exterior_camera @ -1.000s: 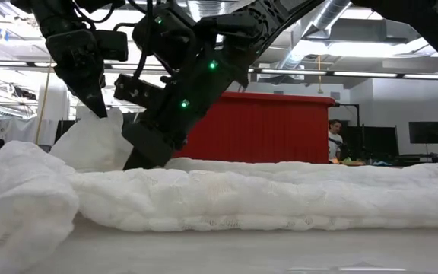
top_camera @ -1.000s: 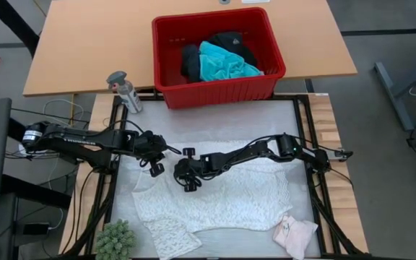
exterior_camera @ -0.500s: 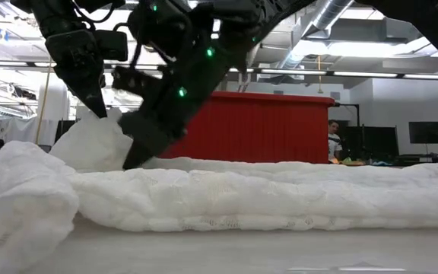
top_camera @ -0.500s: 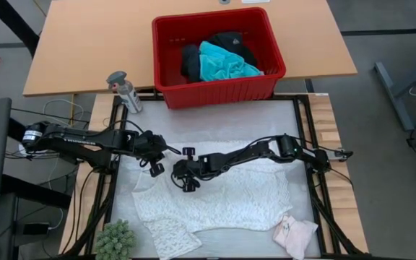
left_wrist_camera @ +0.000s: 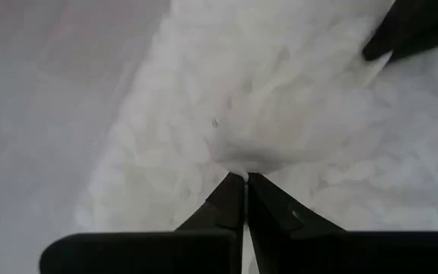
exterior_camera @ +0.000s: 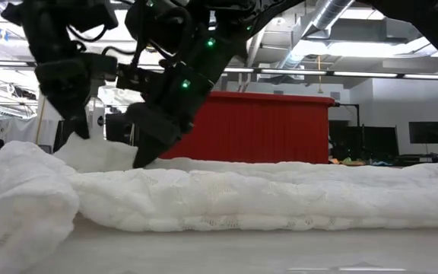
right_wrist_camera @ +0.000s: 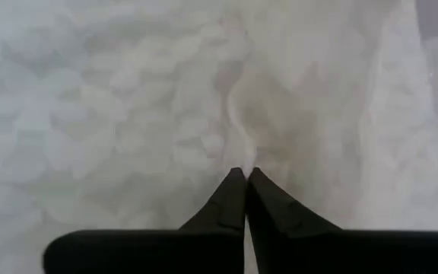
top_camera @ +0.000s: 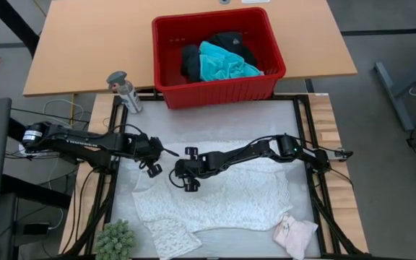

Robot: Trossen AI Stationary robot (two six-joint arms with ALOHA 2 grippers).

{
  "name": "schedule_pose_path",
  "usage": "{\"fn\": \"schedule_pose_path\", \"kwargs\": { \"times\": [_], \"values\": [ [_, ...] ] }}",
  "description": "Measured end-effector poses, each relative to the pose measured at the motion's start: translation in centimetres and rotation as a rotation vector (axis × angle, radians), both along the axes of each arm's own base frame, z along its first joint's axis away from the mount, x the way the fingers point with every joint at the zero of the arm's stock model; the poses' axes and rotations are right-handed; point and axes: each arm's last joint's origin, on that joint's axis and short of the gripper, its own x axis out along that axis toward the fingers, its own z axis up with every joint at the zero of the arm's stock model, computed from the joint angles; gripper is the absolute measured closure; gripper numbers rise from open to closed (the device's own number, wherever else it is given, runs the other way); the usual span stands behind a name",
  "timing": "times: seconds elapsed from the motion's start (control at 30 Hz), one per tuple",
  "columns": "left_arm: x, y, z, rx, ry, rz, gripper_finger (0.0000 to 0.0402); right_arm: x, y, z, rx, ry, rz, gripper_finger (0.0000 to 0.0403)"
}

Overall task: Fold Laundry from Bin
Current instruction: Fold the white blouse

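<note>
High view: left pincer (top_camera: 163,152) and right pincer (top_camera: 173,174) both pinching white lacy knit top (top_camera: 230,198) mid-table.

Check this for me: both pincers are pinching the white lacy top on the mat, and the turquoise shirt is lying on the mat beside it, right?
Not quite. The left pincer and right pincer are both shut on the white lacy top, but the high view shows the turquoise shirt inside the red bin with the black clothing, not on the mat.

surface: table (top_camera: 287,115) | on it: white lacy top (top_camera: 230,198), pink-white piece (top_camera: 295,235), plant (top_camera: 114,238)
</note>
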Motion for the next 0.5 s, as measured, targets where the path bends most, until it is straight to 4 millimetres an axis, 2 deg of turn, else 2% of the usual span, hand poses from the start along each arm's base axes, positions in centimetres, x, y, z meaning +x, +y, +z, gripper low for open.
{"fn": "schedule_pose_path", "kwargs": {
  "times": [0.27,0.5],
  "values": [
    [0.1,0.0,-0.1,-0.020,-0.023,0.021,0.0401,-0.3,1.4,-0.1,0.037,0.014,0.011,0.0386],
    [0.6,-0.2,0.1,-0.085,-0.077,0.009,0.0401,-0.9,1.9,1.1,0.041,0.029,0.015,0.0386]
  ]
}}
